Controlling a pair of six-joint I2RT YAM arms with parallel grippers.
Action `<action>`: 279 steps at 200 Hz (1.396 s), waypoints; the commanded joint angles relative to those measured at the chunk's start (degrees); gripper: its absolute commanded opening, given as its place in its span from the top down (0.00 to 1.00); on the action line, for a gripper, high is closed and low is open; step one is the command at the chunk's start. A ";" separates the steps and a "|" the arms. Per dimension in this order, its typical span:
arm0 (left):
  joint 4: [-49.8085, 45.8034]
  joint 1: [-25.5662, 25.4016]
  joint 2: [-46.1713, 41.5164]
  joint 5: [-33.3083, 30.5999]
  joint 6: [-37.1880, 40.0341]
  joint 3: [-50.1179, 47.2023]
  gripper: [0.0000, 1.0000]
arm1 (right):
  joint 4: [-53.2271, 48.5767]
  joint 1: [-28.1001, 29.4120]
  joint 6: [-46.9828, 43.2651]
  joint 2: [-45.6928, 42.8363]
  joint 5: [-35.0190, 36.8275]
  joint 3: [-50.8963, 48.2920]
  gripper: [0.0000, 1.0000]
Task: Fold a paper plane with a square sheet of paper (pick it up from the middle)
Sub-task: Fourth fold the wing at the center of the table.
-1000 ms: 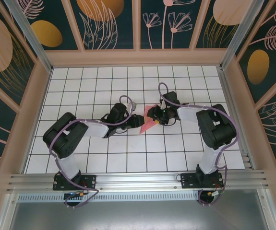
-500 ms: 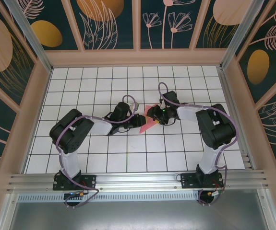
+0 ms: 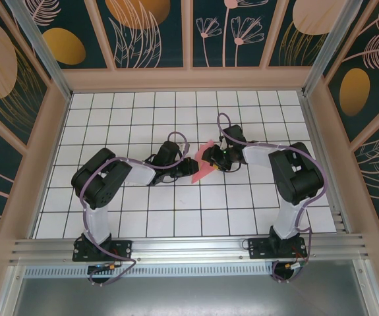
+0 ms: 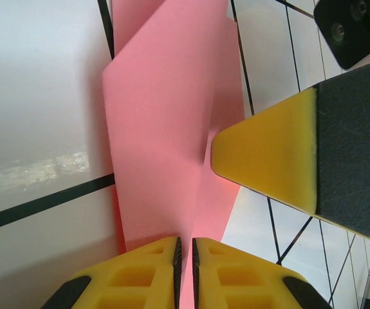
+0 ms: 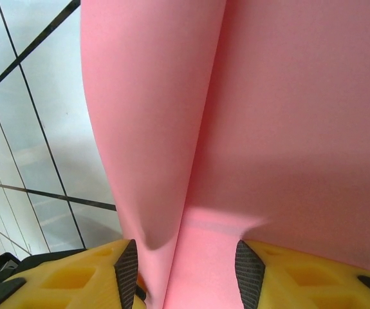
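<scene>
The partly folded pink sheet (image 4: 162, 122), thin, matte and creased lengthwise, lay mid-table on the glossy white grid tiles (image 3: 143, 210) between both arms. Its long axis ran straight away from the left gripper (image 4: 185, 243), whose yellow jaws pinched its near edge. The right gripper (image 5: 185, 254) straddled a raised fold, jaws apart.

Black-white arms (image 3: 133, 175), purple cables (image 3: 220, 121)

Plain pink-red paper plane (image 4: 165, 129); white table (image 3: 110, 118), black grid lines; yellow fingertips (image 4: 133, 280), their inner faces perhaps dark grey.
</scene>
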 commanded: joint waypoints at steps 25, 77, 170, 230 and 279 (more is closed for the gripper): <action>-0.57 -0.12 1.21 0.43 1.45 1.28 0.84 | -7.36 -0.07 -1.80 8.45 12.46 -2.18 0.50; -0.84 -0.09 1.23 0.42 1.58 1.28 0.84 | -11.03 0.22 -1.17 10.29 16.16 -0.59 0.49; -1.47 -0.13 -5.41 -3.11 -0.46 0.60 0.81 | -13.92 0.28 0.09 11.94 20.01 -0.02 0.61; 1.21 -0.60 -2.80 -0.66 -2.38 1.34 0.81 | -14.27 0.36 0.78 12.39 19.93 0.39 0.62; -1.46 -1.05 -0.24 0.40 -1.26 3.45 0.81 | -14.49 0.36 1.13 12.62 19.67 0.62 0.62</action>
